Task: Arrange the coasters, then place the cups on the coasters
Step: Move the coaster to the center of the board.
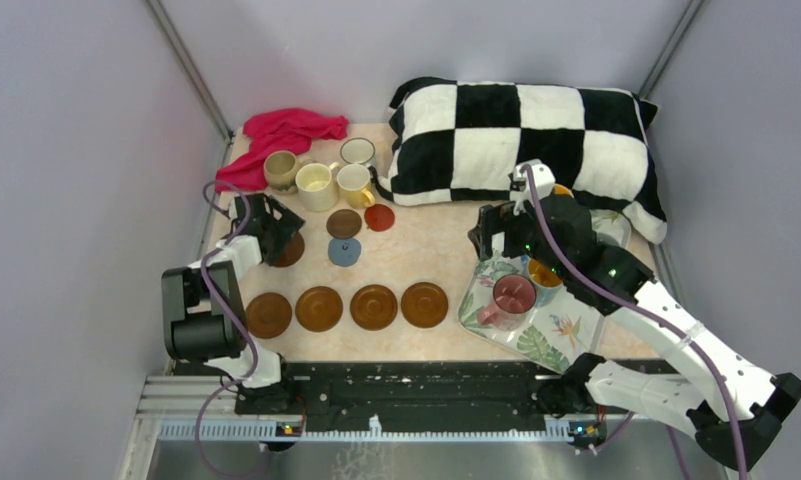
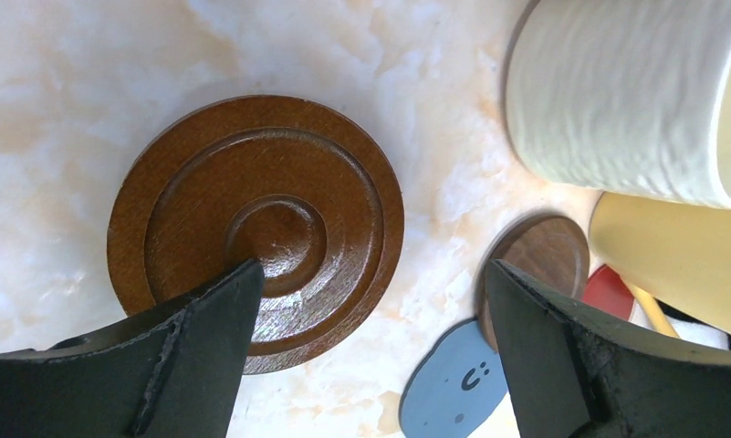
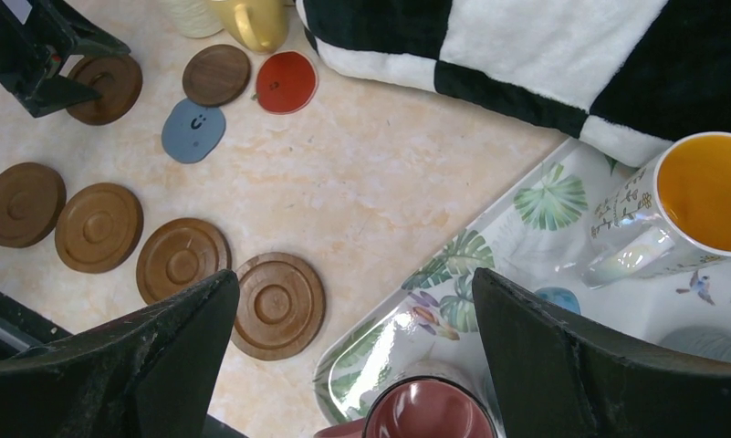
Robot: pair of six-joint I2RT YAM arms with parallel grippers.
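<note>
Left wrist view. Left pincer is spread wide and holds nothing. The grooved brown coaster lies flat on the table, mostly left of the gap. The left jaw hangs over its near rim and the right jaw stands clear of its right edge. Whether the left jaw touches the wood, I cannot tell.

Just past the right jaw, the dark coaster, blue coaster and red coaster sit bunched together. The cream mug and yellow mug are ahead of that jaw.

Risk, as I judge it: the disc is off-centre to the pincer. A close from here would press one jaw onto its face, not its rim, and could skid it right into the bunch. A wide swing could clip the cream mug.

Right wrist view. A row of four brown coasters is laid out left of the right pincer, the nearest just beside its left jaw. This pincer is also fully apart and empty, over the left edge of the leaf-print tray. The pink cup sits on the tray, near side, between the jaws. The orange-lined mug is off beyond the right jaw.

Risk: the cups stand close together on a glossy tray. Reaching for one may nudge its neighbour or shift the tray towards the finished row.
</note>
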